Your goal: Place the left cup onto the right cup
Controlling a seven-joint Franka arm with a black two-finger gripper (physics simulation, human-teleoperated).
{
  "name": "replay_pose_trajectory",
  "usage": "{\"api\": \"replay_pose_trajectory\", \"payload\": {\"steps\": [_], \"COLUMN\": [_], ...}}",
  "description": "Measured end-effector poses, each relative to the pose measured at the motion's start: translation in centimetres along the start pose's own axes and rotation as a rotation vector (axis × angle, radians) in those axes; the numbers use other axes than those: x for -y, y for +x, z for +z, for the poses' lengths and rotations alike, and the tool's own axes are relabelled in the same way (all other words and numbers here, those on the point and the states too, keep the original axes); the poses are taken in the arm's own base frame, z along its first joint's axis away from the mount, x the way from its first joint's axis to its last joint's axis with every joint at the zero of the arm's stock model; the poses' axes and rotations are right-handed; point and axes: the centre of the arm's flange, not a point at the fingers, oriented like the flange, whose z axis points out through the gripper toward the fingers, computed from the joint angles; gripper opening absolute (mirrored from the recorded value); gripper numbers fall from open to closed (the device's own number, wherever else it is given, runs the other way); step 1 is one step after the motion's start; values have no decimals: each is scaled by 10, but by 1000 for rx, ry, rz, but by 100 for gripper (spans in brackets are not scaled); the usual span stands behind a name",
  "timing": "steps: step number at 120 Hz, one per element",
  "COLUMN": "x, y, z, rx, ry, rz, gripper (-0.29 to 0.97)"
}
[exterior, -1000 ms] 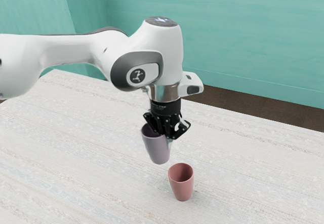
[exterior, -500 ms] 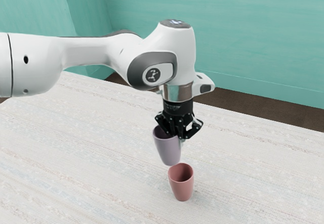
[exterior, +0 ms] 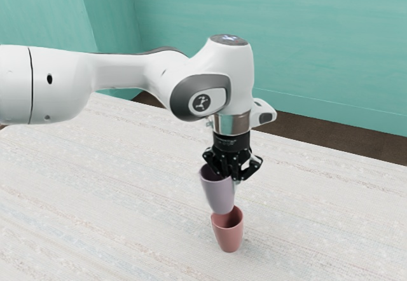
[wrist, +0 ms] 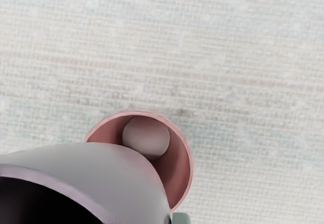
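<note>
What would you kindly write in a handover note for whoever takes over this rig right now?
The claw is shut on the lilac cup, gripping it at the rim; the cup hangs tilted.
The pink cup stands upright on the table, right under the lilac cup, whose base is about at its mouth.
Done: lilac cup picked up and brought over the pink one.
Left: lower it in, open, pull away.

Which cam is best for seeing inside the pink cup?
Wrist view: it looks down into the pink cup, showing rim, inner wall and floor, though the lilac cup covers part of the rim. The exterior view shows its outer wall from the side, upright on the table, the lilac cup's base at its mouth.
</note>
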Motion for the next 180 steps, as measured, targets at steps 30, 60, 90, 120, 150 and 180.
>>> {"api": "replay_pose_trajectory", "payload": {"steps": [30,60,90,120,150,180], "x": [-2,-2,-3,-4,-2,-1], "y": [8,11,14,13,8,2], "z": [8,14,19,18,14,19], "rx": [-4,-6,-5,-6,-10,6], "ry": [2,-2,-7,-19,-25,-20], "rz": [-5,-13,-19,-28,-39,-56], "gripper": [-11,-11,-11,-11,-11,-11]}}
